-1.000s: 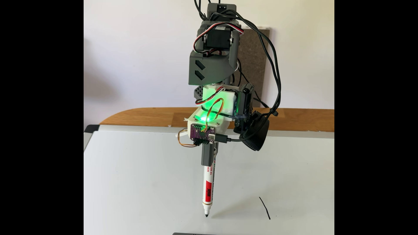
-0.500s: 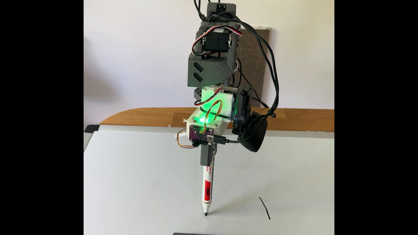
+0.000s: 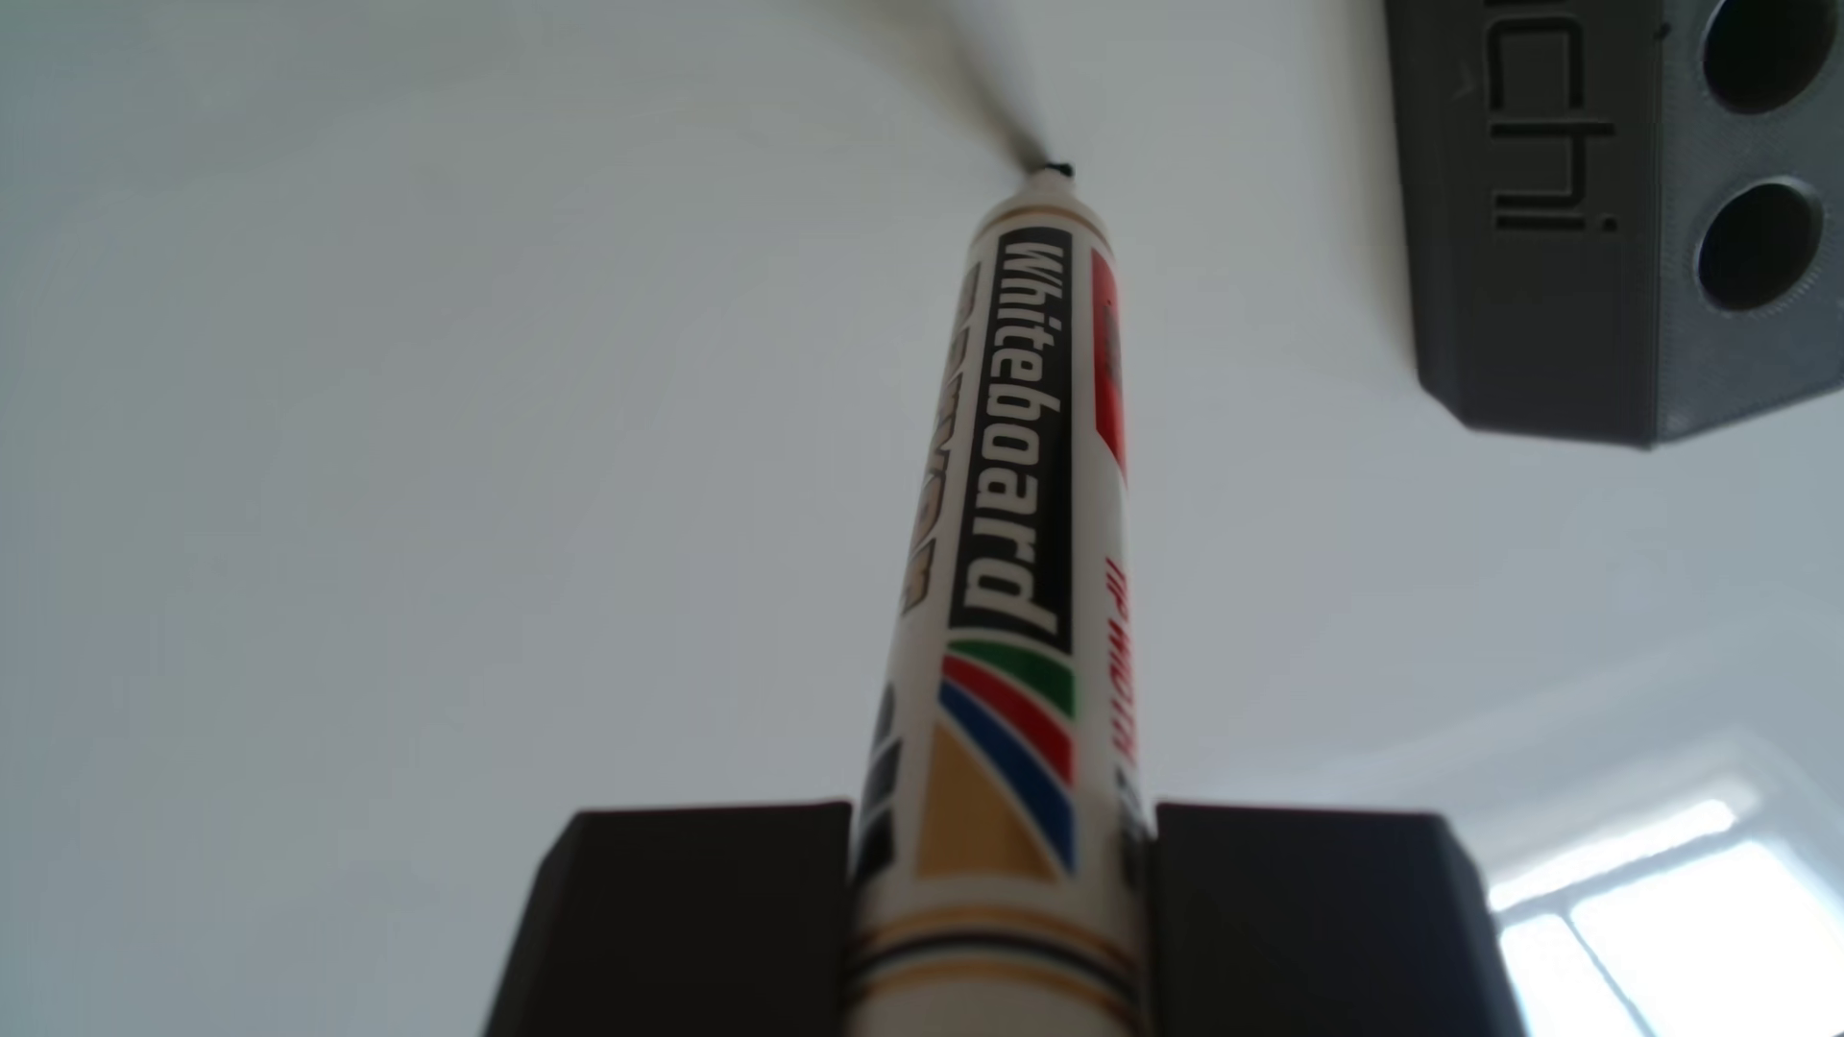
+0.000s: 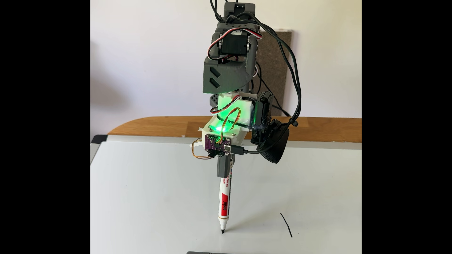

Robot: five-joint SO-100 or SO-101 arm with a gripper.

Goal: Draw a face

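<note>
In the fixed view my gripper (image 4: 225,174) points down, shut on a white whiteboard marker (image 4: 224,202). The marker's black tip (image 4: 222,231) meets its own shadow on the white board (image 4: 146,195) and seems to touch it. The face is one short, slightly curved black stroke (image 4: 286,224), to the right of the tip. In the other view, dark fingers (image 3: 698,897) flank the marker (image 3: 1018,449) on both sides, and its tip (image 3: 1050,172) rests against the board (image 3: 399,399).
A dark grey block (image 3: 1557,249) with engraved letters and round holes lies on the board near the tip; its edge (image 4: 210,252) shows at the bottom of the fixed view. A wooden table (image 4: 159,127) lies behind the board. Cables (image 4: 297,80) hang beside the arm.
The wrist has shifted slightly left and the marker stands a little more upright. Its tip stays at nearly the same spot. The stroke is unchanged.
</note>
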